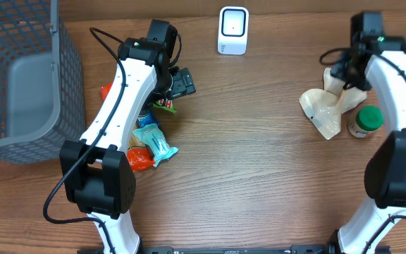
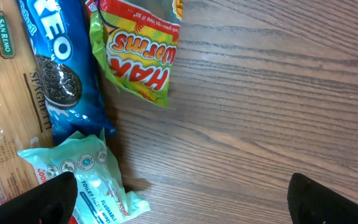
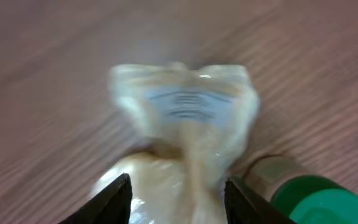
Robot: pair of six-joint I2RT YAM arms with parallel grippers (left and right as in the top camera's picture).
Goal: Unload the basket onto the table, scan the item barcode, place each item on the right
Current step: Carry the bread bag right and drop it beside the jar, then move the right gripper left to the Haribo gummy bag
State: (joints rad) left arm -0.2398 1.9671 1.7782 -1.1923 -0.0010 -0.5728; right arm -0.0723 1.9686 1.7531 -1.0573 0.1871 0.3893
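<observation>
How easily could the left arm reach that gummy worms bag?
Probably yes, easily: the gummy worms bag lies uncovered just ahead of the open left end effector, with nothing between them.

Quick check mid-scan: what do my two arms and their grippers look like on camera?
The left arm and right arm have white links with bulky black joint housings, and black cables looped alongside. Both grippers' fingers are black and tapered.

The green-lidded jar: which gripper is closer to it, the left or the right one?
Right. The right gripper hangs over the pale bag just beside the jar; the left gripper is far across the table, above the snack packets.
</observation>
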